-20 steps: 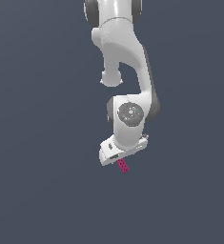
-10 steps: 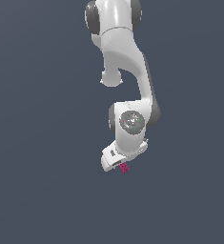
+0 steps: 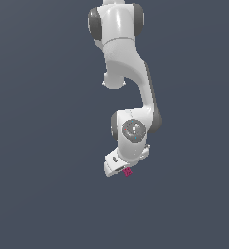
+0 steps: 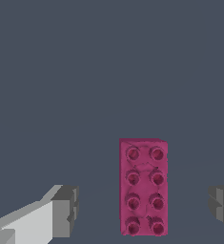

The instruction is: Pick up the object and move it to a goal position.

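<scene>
Since the earlier frames the white robot arm (image 3: pixel 128 82) has lowered, and less of the pink block (image 3: pixel 127 171) now shows below the hand in the exterior view. That view shows the arm reaching down from the top centre of the frame against a plain dark grey-blue ground (image 3: pixel 38 146), bending at a round grey-capped joint just below the middle. The gripper (image 3: pixel 120 168) sits at the arm's lower end, a little below centre, and the block appears as a tiny pink speck touching its lower edge, towards the exterior view's right. In the wrist view the block (image 4: pixel 143 187) fills the lower middle of the frame, a long rectangle with eight round studs in two rows on its face. One grey fingertip (image 4: pixel 66 209) shows at the lower left corner and the other (image 4: pixel 222 207) at the lower right edge. The fingers are spread wide apart, with clear gaps to the block on both sides, grasping nothing.
</scene>
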You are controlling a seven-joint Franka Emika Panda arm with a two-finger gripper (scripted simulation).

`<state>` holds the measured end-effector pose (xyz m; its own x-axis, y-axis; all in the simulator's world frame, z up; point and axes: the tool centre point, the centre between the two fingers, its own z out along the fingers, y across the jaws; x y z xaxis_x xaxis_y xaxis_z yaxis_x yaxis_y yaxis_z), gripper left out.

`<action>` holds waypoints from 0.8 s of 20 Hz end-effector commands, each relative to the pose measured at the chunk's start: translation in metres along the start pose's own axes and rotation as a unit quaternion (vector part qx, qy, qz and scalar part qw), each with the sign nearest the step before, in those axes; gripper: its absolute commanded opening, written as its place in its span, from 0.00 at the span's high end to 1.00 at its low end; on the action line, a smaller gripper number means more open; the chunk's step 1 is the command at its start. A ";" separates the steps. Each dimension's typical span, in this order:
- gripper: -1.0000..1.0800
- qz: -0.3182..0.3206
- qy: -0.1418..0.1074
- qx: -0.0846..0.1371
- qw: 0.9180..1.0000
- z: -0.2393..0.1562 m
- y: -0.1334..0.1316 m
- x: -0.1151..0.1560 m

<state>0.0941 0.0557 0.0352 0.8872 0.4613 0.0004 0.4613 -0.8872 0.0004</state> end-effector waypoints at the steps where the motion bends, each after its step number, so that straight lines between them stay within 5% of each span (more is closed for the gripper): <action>1: 0.04 0.000 0.000 0.000 1.000 0.014 0.000 -0.001; 8: 0.04 -0.001 0.000 0.000 1.000 0.023 0.000 0.001; 9: 1.00 -0.001 0.000 0.000 1.000 0.023 0.000 0.001; 16: 1.00 -0.001 0.000 0.000 1.000 0.023 0.000 0.001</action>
<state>0.0947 0.0559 0.0118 0.8864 0.4629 -0.0006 0.4629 -0.8864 -0.0001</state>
